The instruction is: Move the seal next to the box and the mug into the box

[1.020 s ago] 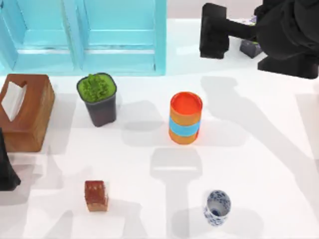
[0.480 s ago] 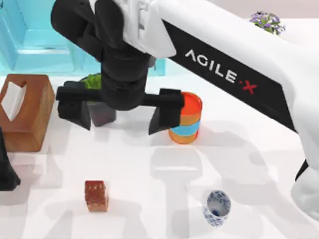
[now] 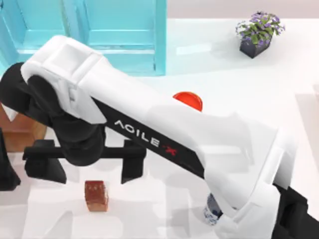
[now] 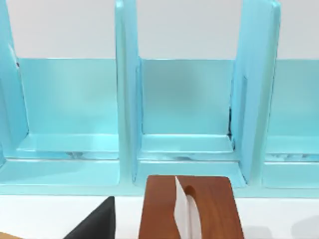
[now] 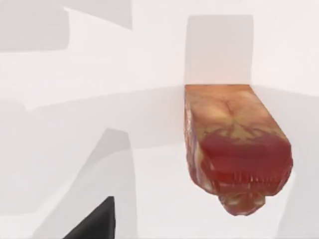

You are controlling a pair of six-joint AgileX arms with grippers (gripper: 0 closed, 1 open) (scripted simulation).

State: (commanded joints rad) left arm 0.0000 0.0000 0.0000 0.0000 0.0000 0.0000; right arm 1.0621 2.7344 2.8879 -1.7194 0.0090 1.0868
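The seal [image 3: 96,195], a small reddish-brown mottled block, stands on the white table near the front left. In the right wrist view the seal [image 5: 234,149] is close below the camera, with one black finger [image 5: 92,221] off to its side. My right gripper [image 3: 89,172] hangs open just behind and above the seal, its fingers spread wide to either side. The blue-patterned white mug [image 3: 212,211] is mostly hidden under my right arm at the front right. The turquoise box [image 3: 124,35] stands along the back left. My left gripper [image 3: 6,174] is parked at the table's left edge.
A brown wooden tissue box [image 3: 17,133] sits at the left, also seen as the tissue box [image 4: 189,209] before the turquoise box [image 4: 184,99]. The red top of an orange cylinder [image 3: 188,98] shows behind my right arm. A purple flower pot [image 3: 256,32] stands at the back right.
My right arm has swept from the back right across the table and come down toward the front left, over the seal. It now covers the plant pot and most of the mug.
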